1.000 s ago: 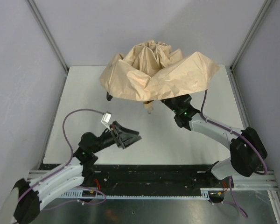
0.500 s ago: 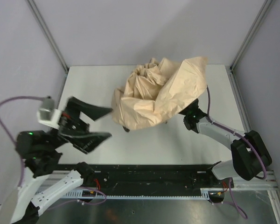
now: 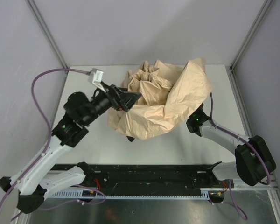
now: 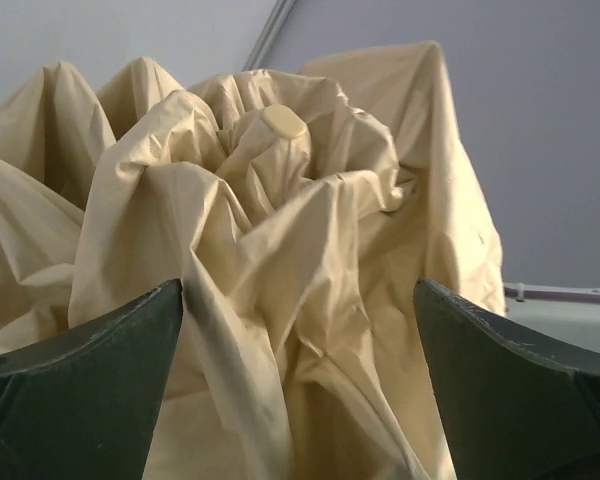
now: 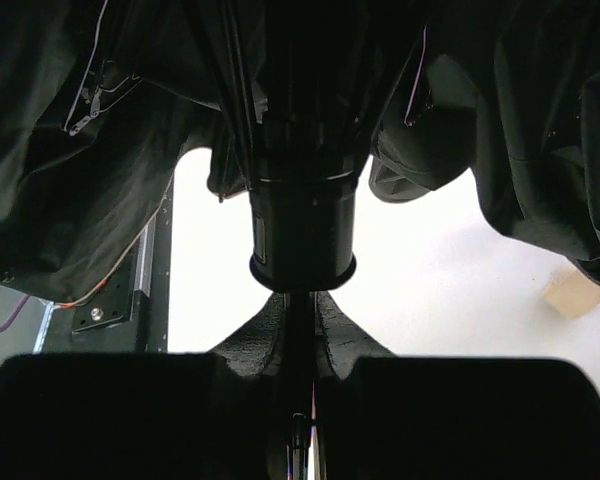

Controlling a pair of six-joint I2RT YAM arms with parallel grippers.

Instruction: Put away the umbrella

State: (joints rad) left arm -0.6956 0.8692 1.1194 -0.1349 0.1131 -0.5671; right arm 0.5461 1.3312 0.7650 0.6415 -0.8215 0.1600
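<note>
The umbrella (image 3: 165,100) is half collapsed, its crumpled beige canopy tilted over the table's middle. My left gripper (image 3: 129,98) is open at the canopy's left side; in the left wrist view the fabric (image 4: 280,230) fills the space between its dark fingers (image 4: 90,370), and the round tip cap (image 4: 283,122) shows on top. My right gripper (image 3: 192,120) is mostly hidden under the canopy's right edge. In the right wrist view its fingers (image 5: 342,330) are shut on the thin dark shaft just below the dark runner (image 5: 302,225). A small tan patch shows by the canopy's edge.
The white table (image 3: 84,88) is enclosed by grey walls with metal corner posts (image 3: 49,35). A black rail (image 3: 149,175) with the arm bases runs along the near edge. A purple cable (image 3: 39,93) loops above the left arm.
My left arm swung up from the low left and its open gripper now reaches the canopy's left side. The canopy has tilted further and shifted slightly toward the near side.
</note>
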